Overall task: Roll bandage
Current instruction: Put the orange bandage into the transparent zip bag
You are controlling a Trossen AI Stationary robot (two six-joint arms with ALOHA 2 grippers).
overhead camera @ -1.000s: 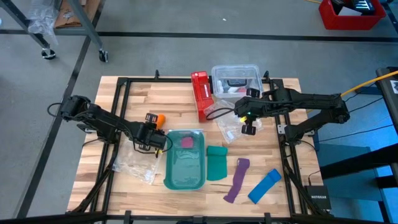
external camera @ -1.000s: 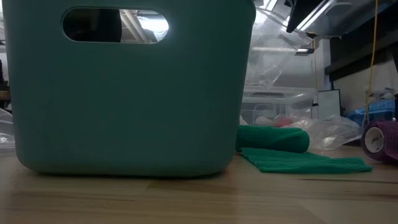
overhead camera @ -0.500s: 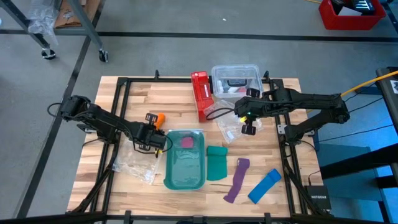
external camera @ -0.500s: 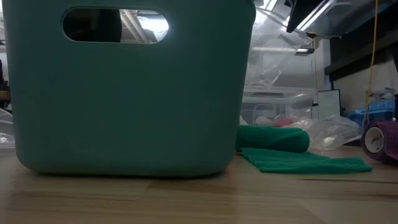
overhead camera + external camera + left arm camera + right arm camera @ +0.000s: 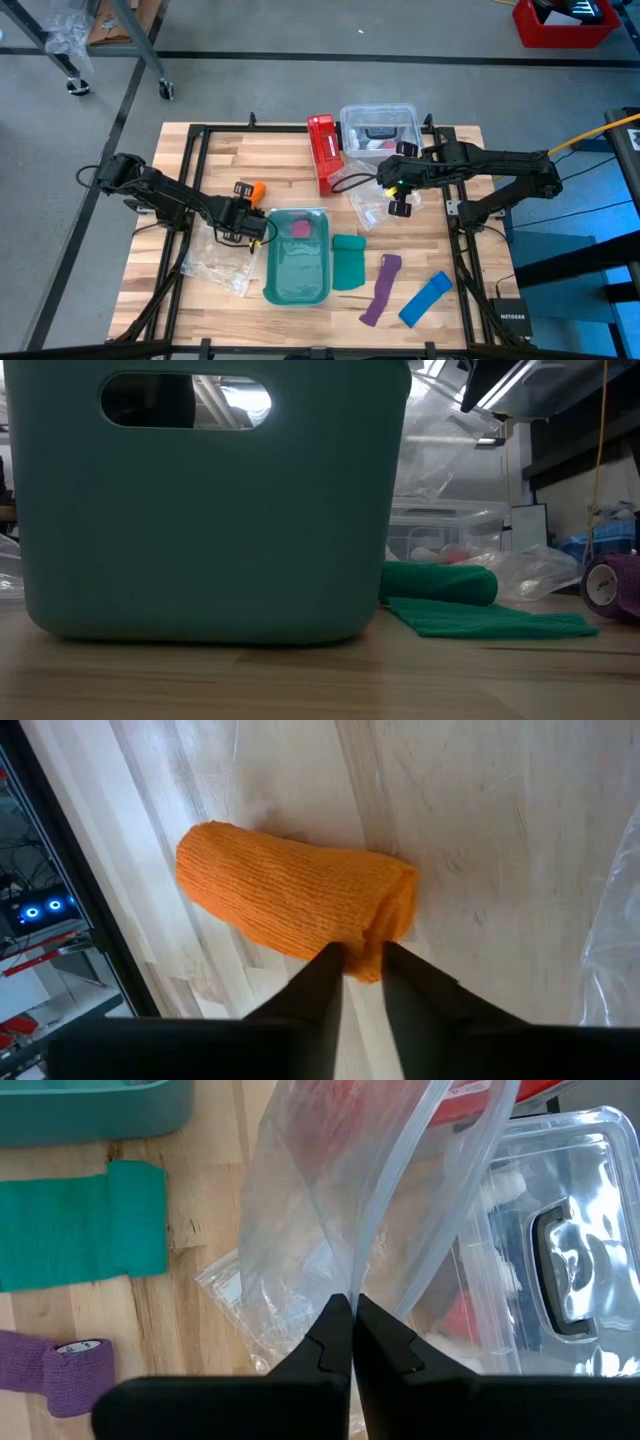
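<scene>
The orange bandage (image 5: 257,190) lies on the wood tabletop as a short roll, left of the red box (image 5: 323,152); it fills the left wrist view (image 5: 290,905). My left gripper (image 5: 244,193) is slightly open at one end of it, a little above the table. My right gripper (image 5: 400,207) is right of centre, in front of the clear lidded container (image 5: 380,128), and is shut on a clear plastic bag (image 5: 330,1230). My left gripper is at the roll's near edge at one end (image 5: 362,948), with its two fingers (image 5: 322,970) apart. Only a small bit of the fabric sits between the tips. The roll rests on the tabletop. My right gripper pinches a gathered fold of the clear bag (image 5: 352,1285) between its shut fingers (image 5: 335,1325). The film runs up and away from the tips, and the bag's lower part (image 5: 250,1295) lies on the table.
A teal basket (image 5: 298,257) stands at front centre and fills the low view (image 5: 200,510). A green bandage (image 5: 350,262), a purple strip (image 5: 380,288) and a blue strip (image 5: 425,298) lie to its right. Another clear bag (image 5: 218,262) lies left of the basket.
</scene>
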